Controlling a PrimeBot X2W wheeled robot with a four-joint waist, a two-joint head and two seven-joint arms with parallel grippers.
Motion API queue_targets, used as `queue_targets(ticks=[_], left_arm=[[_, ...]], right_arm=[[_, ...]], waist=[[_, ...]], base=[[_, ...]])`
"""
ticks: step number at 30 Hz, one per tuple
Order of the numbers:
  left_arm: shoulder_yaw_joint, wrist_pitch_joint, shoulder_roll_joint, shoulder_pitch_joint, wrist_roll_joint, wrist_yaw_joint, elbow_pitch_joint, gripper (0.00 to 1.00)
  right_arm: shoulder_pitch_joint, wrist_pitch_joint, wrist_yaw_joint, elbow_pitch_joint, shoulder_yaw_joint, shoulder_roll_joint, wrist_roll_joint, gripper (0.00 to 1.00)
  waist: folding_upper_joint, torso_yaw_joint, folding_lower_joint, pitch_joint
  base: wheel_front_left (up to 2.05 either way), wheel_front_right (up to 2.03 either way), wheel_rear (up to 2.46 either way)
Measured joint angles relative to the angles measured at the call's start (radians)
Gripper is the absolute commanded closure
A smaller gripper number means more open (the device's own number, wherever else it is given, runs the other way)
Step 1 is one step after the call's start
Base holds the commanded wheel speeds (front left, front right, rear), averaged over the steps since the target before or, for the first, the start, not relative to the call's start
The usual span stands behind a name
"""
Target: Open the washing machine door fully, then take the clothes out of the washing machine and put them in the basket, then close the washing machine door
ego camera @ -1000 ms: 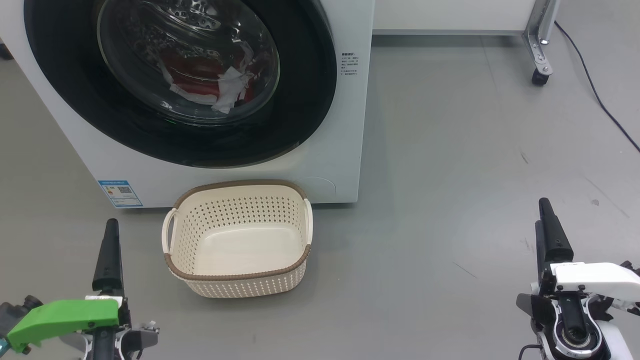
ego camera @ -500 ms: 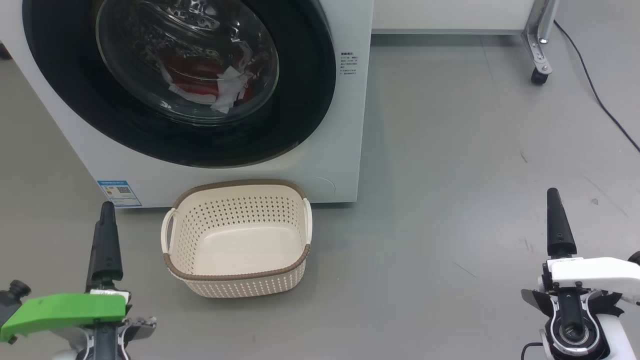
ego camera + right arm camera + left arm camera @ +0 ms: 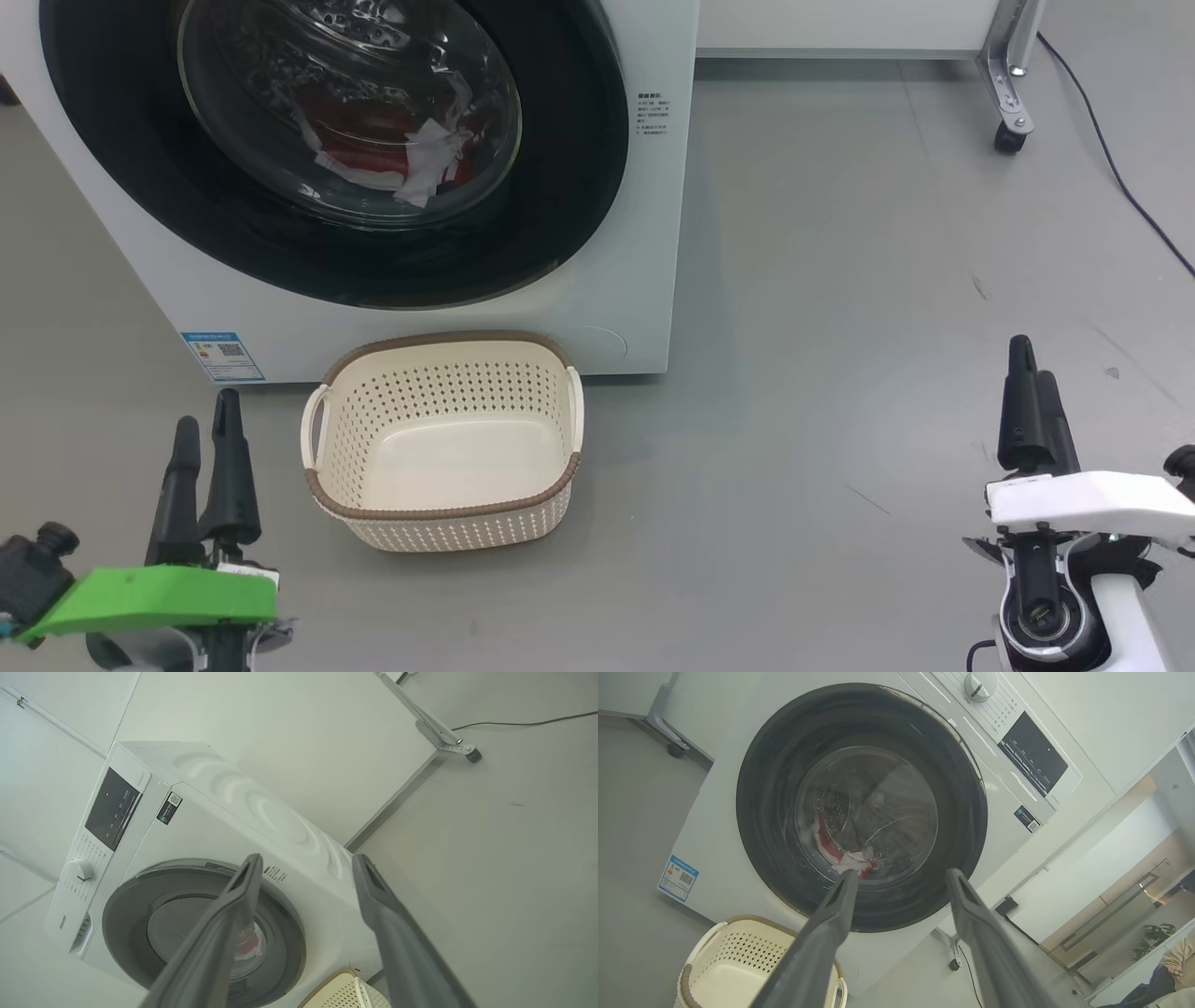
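Clothes (image 3: pixel 392 163), red and white, lie heaped inside the washer (image 3: pixel 653 299) behind the glass of its shut door (image 3: pixel 569 187), at the far left of my screen. Just in front of the washer, below the door, the basket (image 3: pixel 448 527) stands on the grey floor (image 3: pixel 840 327). My left gripper (image 3: pixel 205 411) hovers near the basket's left side and my right gripper (image 3: pixel 1034 359) well apart at near right, both with jaws spread, holding nothing.

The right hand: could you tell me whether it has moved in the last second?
Yes. The right hand has risen a little.
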Motion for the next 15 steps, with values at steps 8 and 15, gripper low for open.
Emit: queue_targets(ticks=[8,15], left_arm=[[-0.029,-0.027,0.002,0.01,0.159,0.0,-0.004,0.0],[-0.03,-0.049,0.002,0.012,0.309,-0.001,-0.003,0.0]], right_arm=[[0.0,-0.025,-0.027,0.002,0.064,-0.002,-0.194,0.0],[0.0,-0.05,-0.06,0.02,0.118,-0.009,-0.347,0.0]], waist=[[0.0,0.0,0.0,0.005],[0.0,0.0,0.0001,0.008]], base=[[0.0,0.0,0.0],[0.0,0.0,0.0]])
